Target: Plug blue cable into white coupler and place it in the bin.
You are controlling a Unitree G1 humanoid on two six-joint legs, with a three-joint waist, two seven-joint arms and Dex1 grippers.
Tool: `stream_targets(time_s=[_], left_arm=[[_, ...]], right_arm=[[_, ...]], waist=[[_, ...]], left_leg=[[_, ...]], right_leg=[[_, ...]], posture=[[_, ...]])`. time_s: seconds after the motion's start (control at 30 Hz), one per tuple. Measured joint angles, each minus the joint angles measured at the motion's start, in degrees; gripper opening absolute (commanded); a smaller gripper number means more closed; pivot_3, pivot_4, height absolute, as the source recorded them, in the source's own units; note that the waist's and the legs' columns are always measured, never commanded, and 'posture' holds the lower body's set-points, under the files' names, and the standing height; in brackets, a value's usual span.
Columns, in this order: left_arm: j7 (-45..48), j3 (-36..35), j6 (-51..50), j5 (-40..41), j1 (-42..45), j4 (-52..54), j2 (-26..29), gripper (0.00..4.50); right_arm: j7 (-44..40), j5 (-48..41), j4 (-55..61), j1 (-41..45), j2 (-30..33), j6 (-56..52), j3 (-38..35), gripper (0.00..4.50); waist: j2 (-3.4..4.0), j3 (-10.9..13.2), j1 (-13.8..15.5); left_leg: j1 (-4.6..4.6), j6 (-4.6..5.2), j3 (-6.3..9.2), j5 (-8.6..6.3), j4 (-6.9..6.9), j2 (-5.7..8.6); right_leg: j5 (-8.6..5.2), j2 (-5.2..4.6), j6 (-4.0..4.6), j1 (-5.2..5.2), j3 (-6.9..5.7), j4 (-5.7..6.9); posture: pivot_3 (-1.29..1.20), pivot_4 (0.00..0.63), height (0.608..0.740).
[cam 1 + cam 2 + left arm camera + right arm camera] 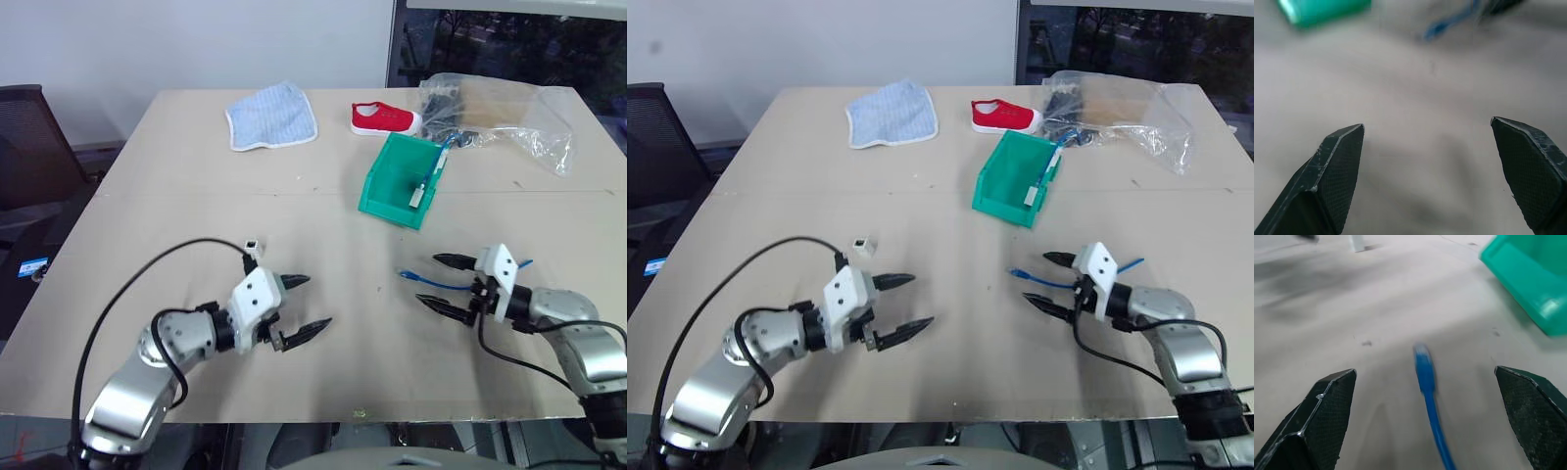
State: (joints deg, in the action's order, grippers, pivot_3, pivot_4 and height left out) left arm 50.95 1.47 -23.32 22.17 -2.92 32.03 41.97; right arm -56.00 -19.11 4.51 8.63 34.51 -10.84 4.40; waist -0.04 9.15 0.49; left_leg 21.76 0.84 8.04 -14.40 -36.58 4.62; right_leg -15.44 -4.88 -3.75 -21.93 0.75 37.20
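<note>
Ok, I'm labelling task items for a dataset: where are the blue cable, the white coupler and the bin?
blue cable [1426,382]: right wrist view, on the cord just behind its plug tip.
white coupler [862,244]: right eye view, on the small block's top.
bin [380,183]: left eye view, on its outer side wall.

- I see a tan bench [196,196] carrying everything.
- Far side: a pale blue cloth [272,117], a red shoe [384,118], a clear crinkled bag [500,113].
- The green bin [400,180] sits mid-bench.
- Near me: the blue cable [431,283] and, well apart, the white coupler [861,245].
</note>
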Motion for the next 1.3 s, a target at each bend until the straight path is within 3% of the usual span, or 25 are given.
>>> stream_targets(time_s=[0.07, 0.33, 0.37, 0.4, 0.63, 0.93, 1.1, 1.27, 1.3], left_arm=[[1.9, 0.65, -0.9, 0.57, 0.98, 0.02, 1.76, 4.26], [5.2, 0.88, -2.09, 2.17, 2.06, -0.1, 3.9, 4.26], [5.29, 0.86, -1.97, 2.17, 2.04, -0.17, 3.9, 4.26], [5.41, 0.76, -1.61, 2.17, 1.86, -0.38, 3.9, 4.26], [5.13, -1.48, -1.45, 4.09, 1.02, -1.86, 3.04, 4.26], [10.04, -0.77, 0.4, 4.0, 6.17, -8.02, 4.93, 4.26], [15.08, 3.4, 4.59, 0.34, 11.53, -16.47, 5.16, 4.26], [17.6, 8.98, 6.63, -3.68, 18.71, -24.65, 2.32, 4.26], [17.73, 9.92, 7.14, -4.68, 19.97, -26.15, 1.5, 4.26]], right_arm=[[0.06, 1.76, -1.65, 2.0, -0.02, -0.65, 1.88, 4.47], [0.36, 6.05, -3.89, 6.12, -1.48, -1.58, 6.12, 0.65], [0.43, 6.43, -3.89, 6.25, -1.9, -1.61, 6.32, 0.22], [0.53, 6.77, -3.86, 6.4, -2.25, -1.67, 6.49, 0.07], [-0.98, 7.22, -3.12, 8.29, -2.5, -4.14, 8.45, 0.07], [-7.72, 9.91, -4.25, 17.54, -6.21, -4.31, 18.49, 0.07], [-9.68, 12.25, -10.85, 22.21, -7.7, -1.56, 20.42, 1.81], [-10.71, 8.05, -7.98, 18.92, -5.37, -2.89, 14.71, 4.3], [-10.45, 6.44, -6.1, 17.06, -4.86, -3.49, 12.85, 4.41]], waist=[[0.0, 0.01, -0.19], [-0.03, 0.02, -0.67], [-0.03, 0.02, -0.72], [-0.04, 0.02, -0.81], [-0.07, 0.04, -1.15], [-0.18, 0.1, -1.35], [-0.24, 0.13, -1.11], [-0.29, 0.15, -1.1], [-0.3, 0.15, -0.93]], left_leg=[[0.02, 0.0, -0.05, 0.0, 0.02, 0.0], [0.17, -0.01, -0.07, 0.0, 0.06, -0.01], [0.16, -0.01, -0.07, 0.0, 0.06, -0.01], [0.14, 0.0, -0.07, 0.0, 0.06, 0.0], [0.06, 0.19, -0.06, -0.12, 0.04, 0.0], [0.14, -0.03, -0.14, 0.02, 0.03, 0.0], [0.26, -0.05, -0.13, 0.03, 0.02, 0.02], [0.34, -0.05, -0.12, 0.03, -0.01, 0.03], [0.37, -0.05, -0.08, 0.02, -0.03, 0.04]], right_leg=[[0.0, 0.0, 0.0, -0.07, 0.03, 0.01], [0.0, -0.02, 0.0, -0.31, 0.14, 0.12], [0.0, -0.02, 0.0, -0.31, 0.14, 0.16], [0.0, -0.02, 0.0, -0.31, 0.15, 0.21], [0.0, -0.03, 0.0, -0.35, 0.14, 0.5], [0.0, 0.21, 0.0, -0.54, 0.15, 0.63], [0.01, 0.23, 0.0, -0.68, 0.14, 0.62], [0.01, 0.2, -0.01, -0.74, 0.14, 0.61], [0.01, 0.2, -0.02, -0.75, 0.1, 0.6]], posture=[[0.0, 0.15, 0.74], [0.0, 0.15, 0.74], [0.0, 0.15, 0.74], [0.0, 0.15, 0.74], [0.0, 0.15, 0.74], [0.0, 0.15, 0.74], [0.0, 0.15, 0.74], [0.0, 0.15, 0.74], [0.0, 0.15, 0.74]])
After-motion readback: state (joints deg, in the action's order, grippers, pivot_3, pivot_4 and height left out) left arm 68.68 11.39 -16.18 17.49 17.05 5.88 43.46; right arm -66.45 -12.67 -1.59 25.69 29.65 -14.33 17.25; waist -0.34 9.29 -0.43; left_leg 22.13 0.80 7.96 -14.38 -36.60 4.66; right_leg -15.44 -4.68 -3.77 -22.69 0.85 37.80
